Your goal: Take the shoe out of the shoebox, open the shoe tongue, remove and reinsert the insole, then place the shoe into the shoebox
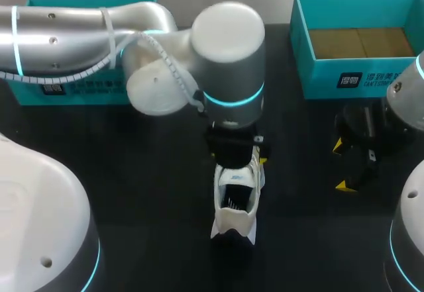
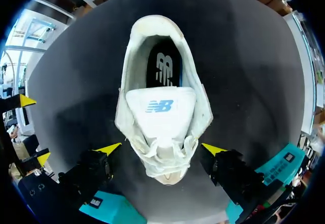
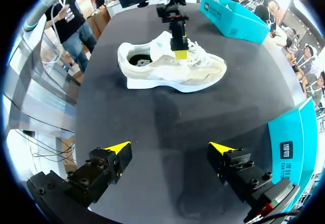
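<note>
A robotics lab: left arm (image 1: 66, 34), right arm (image 1: 407, 100), black worktable (image 1: 152, 186).

A flat, matte black tabletop (image 1: 132, 173) makes up most of the setting. Seen from the head view it is a deep, even black. Light falls from overhead (soft, giving blurred shadows rather than sharp ones). In the left wrist view the tabletop (image 2: 244, 56) reads as charcoal grey, with a dim shadow patch on one side. In the right wrist view the tabletop (image 3: 127, 117) carries a pale sheen across its middle and a darker, soft-edged shadow beside it.
</note>
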